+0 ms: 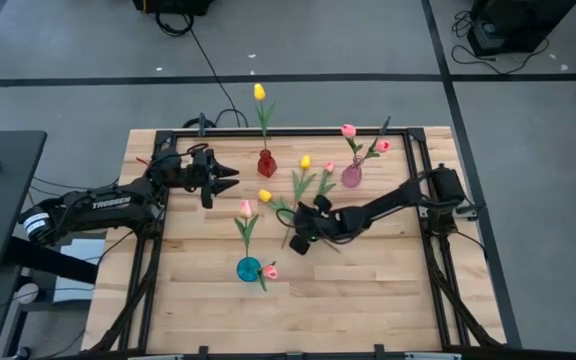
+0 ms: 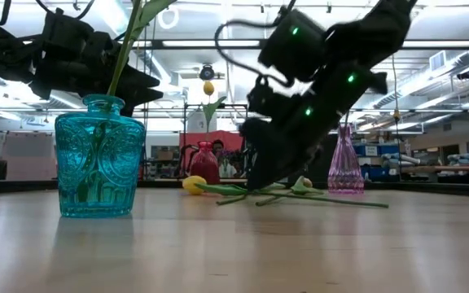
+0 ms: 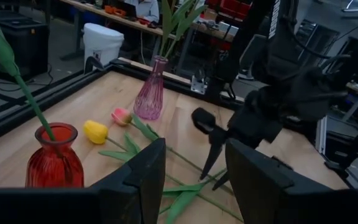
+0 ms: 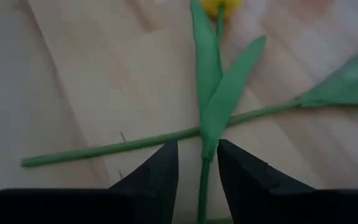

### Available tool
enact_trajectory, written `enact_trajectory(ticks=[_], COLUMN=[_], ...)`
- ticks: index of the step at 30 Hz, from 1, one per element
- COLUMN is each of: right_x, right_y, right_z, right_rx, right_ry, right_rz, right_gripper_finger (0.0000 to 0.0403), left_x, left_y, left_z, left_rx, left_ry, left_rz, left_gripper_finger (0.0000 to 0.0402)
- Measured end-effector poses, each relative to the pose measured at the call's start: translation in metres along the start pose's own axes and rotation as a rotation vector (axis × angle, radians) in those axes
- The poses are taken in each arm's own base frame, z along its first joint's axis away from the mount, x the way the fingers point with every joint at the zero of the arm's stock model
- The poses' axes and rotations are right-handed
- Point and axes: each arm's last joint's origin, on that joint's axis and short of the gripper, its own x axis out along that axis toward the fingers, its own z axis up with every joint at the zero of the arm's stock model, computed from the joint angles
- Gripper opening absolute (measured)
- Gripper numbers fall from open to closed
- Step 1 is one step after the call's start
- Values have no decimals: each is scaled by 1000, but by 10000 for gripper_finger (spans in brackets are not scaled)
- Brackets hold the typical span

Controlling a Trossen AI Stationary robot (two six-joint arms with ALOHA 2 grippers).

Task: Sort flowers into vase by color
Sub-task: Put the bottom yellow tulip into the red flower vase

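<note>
The right tool (image 4: 197, 171) is down on the bench (image 1: 388, 290), fingers narrowly straddling a loose yellow tulip's stem (image 4: 202, 186) (not pinching it). The left tool (image 1: 223, 178) hovers open beside the red vase (image 1: 266, 163).

The pale planked wooden table (image 1: 368, 280) looks smooth with a soft sheen. The embossed teal glass vase (image 2: 100, 159), round red glass vase (image 3: 54, 163) and slim pink glass vase (image 3: 149, 96) are glossy and translucent. The green stems (image 4: 204, 118) look like matt plastic.
</note>
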Motion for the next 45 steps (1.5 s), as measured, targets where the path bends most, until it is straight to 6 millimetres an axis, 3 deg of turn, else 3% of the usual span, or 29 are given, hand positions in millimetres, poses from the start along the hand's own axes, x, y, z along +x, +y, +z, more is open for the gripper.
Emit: enact_trajectory(ticks=[6, 13, 17, 24, 28, 35, 45], right_x=[6, 7, -5, -65, -92, -108, -96], right_y=[-7, -7, -7, 3, 13, 16, -9], right_z=[-2, -4, 1, 38, 62, 89, 112], right_rx=[39, 46, 39, 14, -5, -53, -71], right_ry=[77, 97, 65, -268, -491, -725, -832], right_rz=[29, 27, 1, -106, -67, 57, 147], right_gripper_finger=[107, 14, 18, 7, 13, 14, 15], left_x=[0, 0, 0, 4, 14, 37, 86], left_y=[0, 0, 0, -10, -18, -31, -30], left_z=[-1, -2, -2, -4, -7, 0, 10], left_rx=[-8, -9, -9, -5, 10, 12, 138], left_ry=[13, 15, 16, 45, 29, -16, 29], left_rz=[2, 1, -5, -116, -101, -146, -169], left_gripper_finger=[172, 172, 172, 172, 172, 172, 172])
